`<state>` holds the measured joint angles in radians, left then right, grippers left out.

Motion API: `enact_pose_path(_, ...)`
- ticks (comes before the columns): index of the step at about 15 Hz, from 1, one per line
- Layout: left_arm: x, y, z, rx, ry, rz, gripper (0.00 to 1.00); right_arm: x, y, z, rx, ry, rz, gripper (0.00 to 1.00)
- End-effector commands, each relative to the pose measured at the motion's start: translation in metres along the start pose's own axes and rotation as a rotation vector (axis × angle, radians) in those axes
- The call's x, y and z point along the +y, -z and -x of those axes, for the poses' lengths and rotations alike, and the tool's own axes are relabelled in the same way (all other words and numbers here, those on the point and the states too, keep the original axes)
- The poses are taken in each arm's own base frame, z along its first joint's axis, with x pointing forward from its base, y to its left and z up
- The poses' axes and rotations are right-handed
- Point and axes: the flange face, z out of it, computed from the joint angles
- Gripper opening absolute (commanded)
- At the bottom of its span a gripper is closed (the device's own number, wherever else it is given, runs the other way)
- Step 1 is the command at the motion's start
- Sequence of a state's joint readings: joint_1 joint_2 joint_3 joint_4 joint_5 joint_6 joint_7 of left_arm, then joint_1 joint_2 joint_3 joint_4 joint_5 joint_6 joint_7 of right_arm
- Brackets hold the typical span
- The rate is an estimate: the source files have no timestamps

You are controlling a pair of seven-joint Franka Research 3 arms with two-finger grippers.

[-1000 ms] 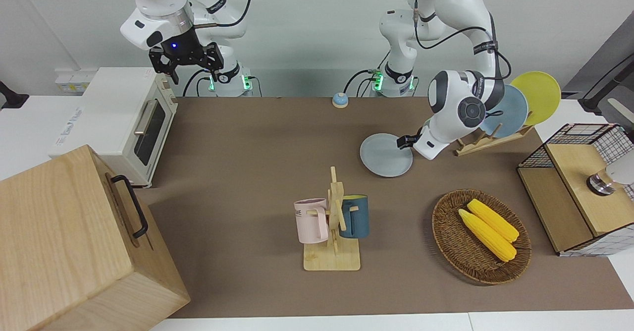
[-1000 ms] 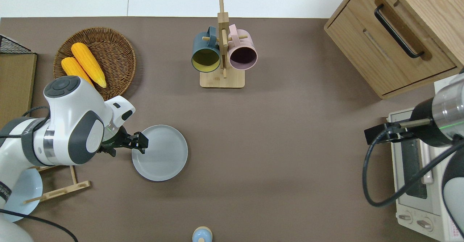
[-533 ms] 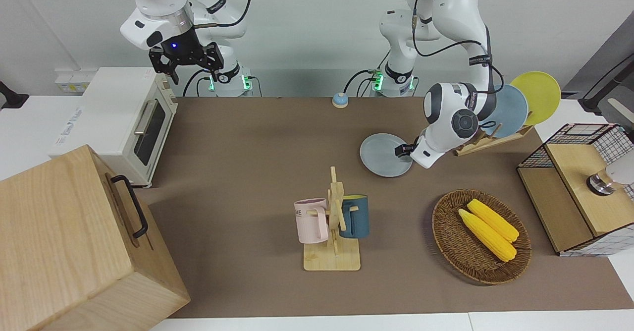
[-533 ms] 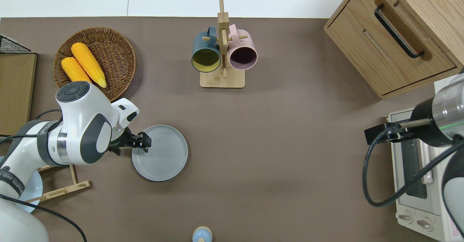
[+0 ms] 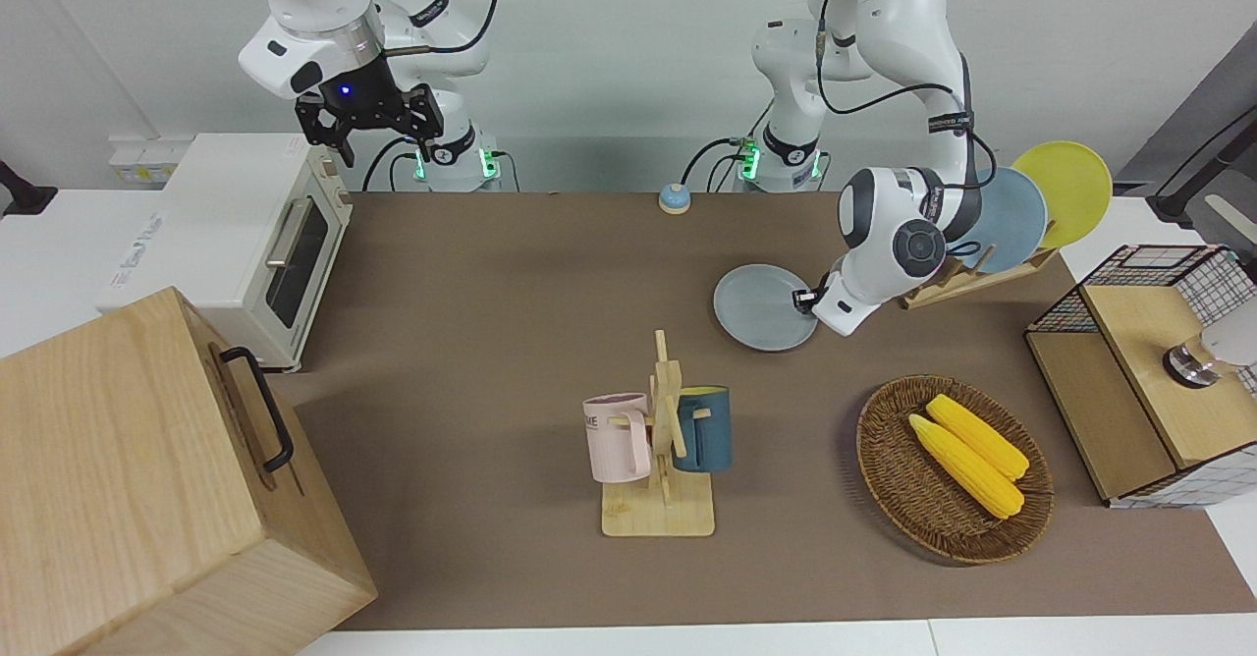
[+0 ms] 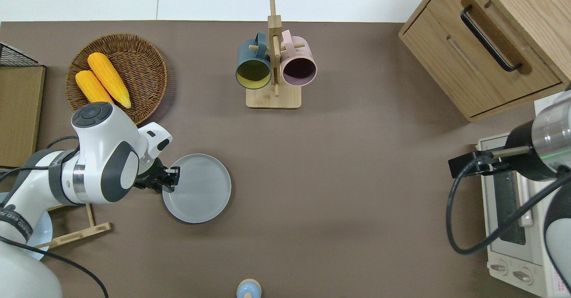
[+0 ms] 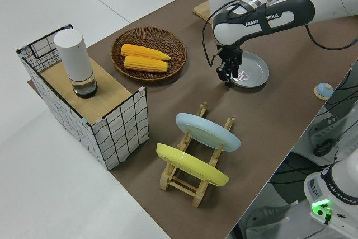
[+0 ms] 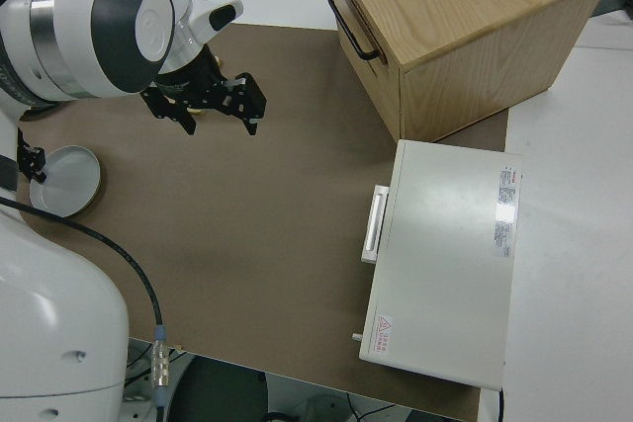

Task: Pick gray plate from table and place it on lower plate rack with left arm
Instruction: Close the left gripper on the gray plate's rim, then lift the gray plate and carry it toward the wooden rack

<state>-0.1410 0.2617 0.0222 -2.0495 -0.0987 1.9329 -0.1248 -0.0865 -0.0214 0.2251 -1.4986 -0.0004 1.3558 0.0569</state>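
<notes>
The gray plate lies flat on the brown mat of the table, nearer to the robots than the wicker basket; it also shows in the overhead view and the left side view. My left gripper is low at the plate's rim on the side toward the left arm's end, tilted down, closing at the rim. The lower plate rack stands beside the plate toward the left arm's end. It holds a light-blue plate and a yellow plate. My right gripper is parked and open.
A wicker basket with two corn cobs lies farther from the robots than the plate. A mug tree with two mugs stands mid-table. A bell, a toaster oven, a wooden drawer box and a wire-sided shelf ring the mat.
My left gripper has sunk lower at the plate's rim. The plate has not moved. The right arm has not moved.
</notes>
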Motion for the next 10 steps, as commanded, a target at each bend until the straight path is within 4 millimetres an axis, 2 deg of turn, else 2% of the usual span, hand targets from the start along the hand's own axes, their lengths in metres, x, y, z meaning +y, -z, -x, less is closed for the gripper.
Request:
enact_pose_path(1, 0.0, -0.004, 0.001, 0.011, 0.019, 0.01, 0.0, 0.003, 0.004, 0.004, -0.005, -0.003, -0.003, 0.987)
enact_pose_path(4, 0.0, 0.002, 0.001, 0.015, 0.047, 0.01, 0.0, 0.004, 0.004, 0.003, -0.005, -0.004, -0.003, 0.99)
enact_pose_path(6, -0.01, 0.03, -0.001, 0.034, 0.084, 0.018, 0.0, 0.004, 0.004, 0.003, -0.005, -0.004, -0.003, 0.99)
enact_pose_path(7, -0.01, 0.05, -0.002, 0.037, 0.107, 0.021, 0.0, 0.003, 0.004, 0.004, -0.005, -0.003, -0.003, 0.99)
enact_pose_path(8, -0.009, 0.062, -0.002, 0.039, 0.114, 0.019, 0.0, 0.004, 0.004, 0.003, -0.005, -0.004, -0.003, 0.987)
enact_pose_path(10, -0.02, 0.092, 0.001, 0.049, 0.176, 0.013, 0.0, 0.004, 0.004, 0.003, -0.005, -0.004, -0.003, 0.987)
